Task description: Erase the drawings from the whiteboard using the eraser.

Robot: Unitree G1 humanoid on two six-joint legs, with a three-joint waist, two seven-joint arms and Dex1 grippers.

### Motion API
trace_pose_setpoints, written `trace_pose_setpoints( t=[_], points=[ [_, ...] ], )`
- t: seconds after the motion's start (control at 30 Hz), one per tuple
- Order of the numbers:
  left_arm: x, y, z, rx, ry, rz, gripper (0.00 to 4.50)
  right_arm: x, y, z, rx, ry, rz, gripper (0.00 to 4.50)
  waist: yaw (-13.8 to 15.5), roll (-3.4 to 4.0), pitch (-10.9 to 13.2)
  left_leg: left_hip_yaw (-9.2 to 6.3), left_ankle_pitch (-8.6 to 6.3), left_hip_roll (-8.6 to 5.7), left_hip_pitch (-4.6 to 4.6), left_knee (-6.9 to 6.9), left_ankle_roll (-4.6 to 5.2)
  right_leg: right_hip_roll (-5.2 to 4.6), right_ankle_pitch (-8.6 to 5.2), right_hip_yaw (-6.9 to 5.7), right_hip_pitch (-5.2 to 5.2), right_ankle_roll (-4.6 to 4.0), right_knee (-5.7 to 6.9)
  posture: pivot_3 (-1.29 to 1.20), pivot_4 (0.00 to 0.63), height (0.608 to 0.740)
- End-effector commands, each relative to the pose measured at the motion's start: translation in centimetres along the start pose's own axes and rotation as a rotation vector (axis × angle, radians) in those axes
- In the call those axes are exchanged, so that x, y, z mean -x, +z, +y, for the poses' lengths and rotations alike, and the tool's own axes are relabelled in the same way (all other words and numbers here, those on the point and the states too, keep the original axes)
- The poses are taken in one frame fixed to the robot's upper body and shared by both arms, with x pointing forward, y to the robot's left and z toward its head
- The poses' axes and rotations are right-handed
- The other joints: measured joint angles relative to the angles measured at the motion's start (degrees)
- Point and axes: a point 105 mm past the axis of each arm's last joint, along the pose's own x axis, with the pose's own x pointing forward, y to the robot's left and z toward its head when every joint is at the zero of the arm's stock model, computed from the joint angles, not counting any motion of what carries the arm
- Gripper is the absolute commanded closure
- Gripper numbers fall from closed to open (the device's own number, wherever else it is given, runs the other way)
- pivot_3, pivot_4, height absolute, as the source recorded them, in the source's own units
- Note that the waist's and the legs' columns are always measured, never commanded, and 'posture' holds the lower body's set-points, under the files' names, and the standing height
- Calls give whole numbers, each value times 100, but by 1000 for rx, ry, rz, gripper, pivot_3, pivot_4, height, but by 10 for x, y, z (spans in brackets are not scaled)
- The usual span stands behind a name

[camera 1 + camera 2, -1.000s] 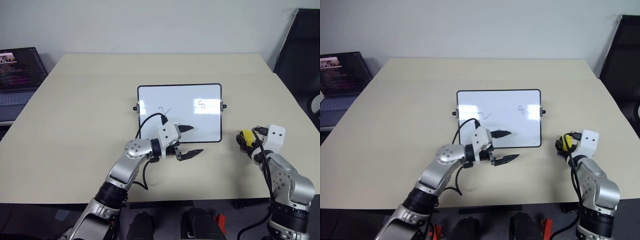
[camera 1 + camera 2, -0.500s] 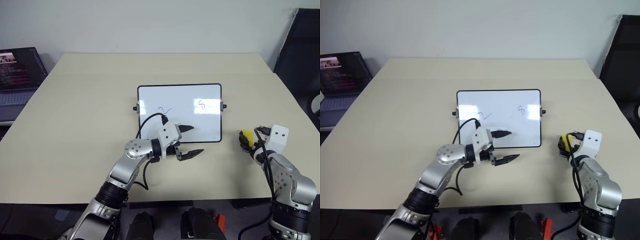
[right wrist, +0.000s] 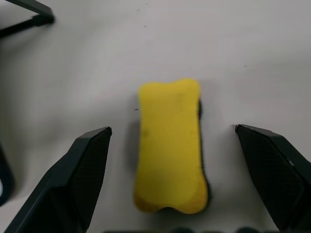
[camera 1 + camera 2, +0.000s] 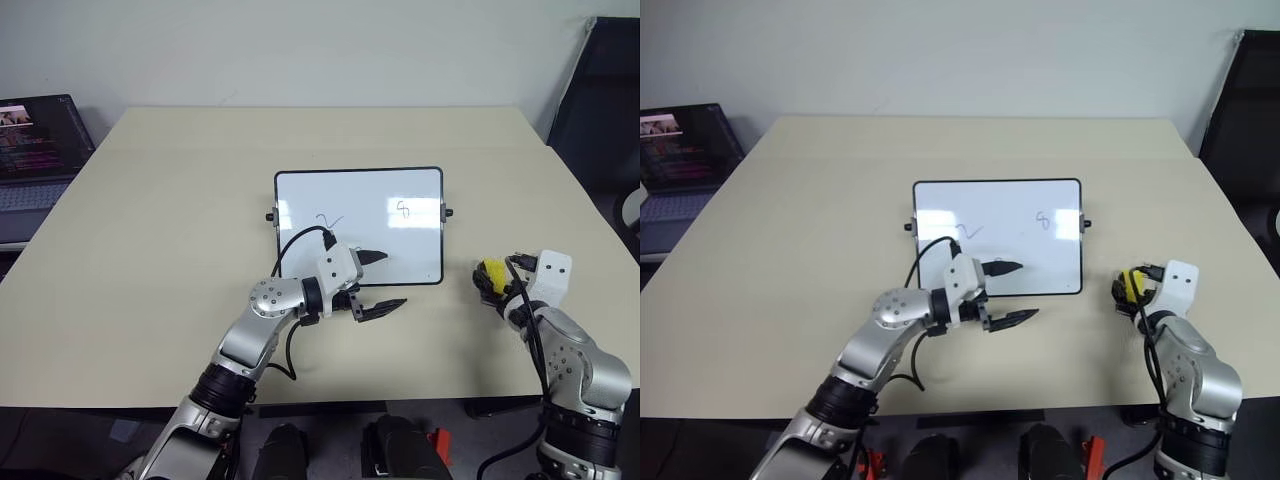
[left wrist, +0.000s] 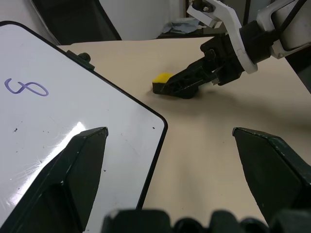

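Yellow eraser (image 3: 170, 145) lower right on the table (image 4: 150, 220), right gripper (image 3: 170, 141) spread wide around it — not touching, left gripper (image 4: 375, 281) open at the whiteboard (image 4: 360, 210) — lower edge, centre frame.

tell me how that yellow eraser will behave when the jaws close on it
The eraser looks like a foam block with rounded, waisted sides, so it will probably squash a little and feel light. It lies flat on the table on its dark underside, so it is unlikely to roll. The right gripper has its jaws wide on either side, so uneven closing might nudge it sideways.
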Motion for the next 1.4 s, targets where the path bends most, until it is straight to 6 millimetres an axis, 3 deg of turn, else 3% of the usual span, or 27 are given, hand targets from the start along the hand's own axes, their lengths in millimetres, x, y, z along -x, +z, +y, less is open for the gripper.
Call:
trace_pose_setpoints(
  t=[0.03, 0.33, 0.5, 0.57, 0.7, 1.0, 1.17, 1.27, 1.4],
  points=[
    [0, 10, -2, -36, -5, -38, 0, 3, 9, 6, 38, 26, -41, 196, 1, 0, 0, 0, 0, 0, 0, 0, 0, 0, 0, 0, 0, 0, 0, 0, 150, 740],
    [2, 8, -6, -40, -7, -38, 0, 2, 11, -3, 104, -4, -31, 196, 5, 0, 0, 0, 0, -1, -1, 0, 0, 0, 0, 0, 0, 0, -1, 0, 150, 740],
    [1, 9, -5, -43, -7, -39, 0, 3, 15, 2, 30, 37, -62, 196, 0, 0, 0, -1, 0, 3, 0, -1, 0, 3, 0, 0, -1, 0, -1, 0, 150, 740],
    [1, 9, -4, -45, -5, -39, 0, 2, 16, 1, 57, 18, -51, 581, 3, 1, 1, -1, 0, 4, 0, -1, 0, 5, -1, -1, -1, -1, 0, 0, 150, 740],
    [2, 9, -4, -46, -5, -38, 0, 1, 18, 2, 10, 15, -47, 581, -1, 1, 1, 2, 0, 2, 0, 0, 0, 4, 0, 3, -1, 0, -1, 0, 150, 740],
    [0, 7, -5, -38, -4, -37, 0, 11, 60, -1, 22, 5, -103, 581, 4, 5, 3, 0, 0, 1, -10, 0, 0, 3, 0, 0, -6, 0, -2, 0, 150, 740],
    [-2, 7, -4, -37, -5, -40, 0, 14, 73, 4, 24, 14, -128, 581, 3, 5, 3, -3, 0, 4, -15, -1, 0, 6, -1, -3, -9, -1, -2, 0, 150, 740],
    [-3, 8, -3, -38, -5, -45, 0, 13, 72, 8, 9, 23, -132, 1179, 3, 5, 3, -1, 0, 3, -23, 0, 0, 5, 0, -1, -15, 0, -2, 0, 150, 740],
    [-3, 8, -3, -39, -6, -42, 0, 14, 64, 7, 30, 7, -103, 2628, 4, 5, 3, -2, 0, 2, -28, 0, 0, 5, 0, -2, -20, 0, -2, 0, 150, 740]
  ],
)
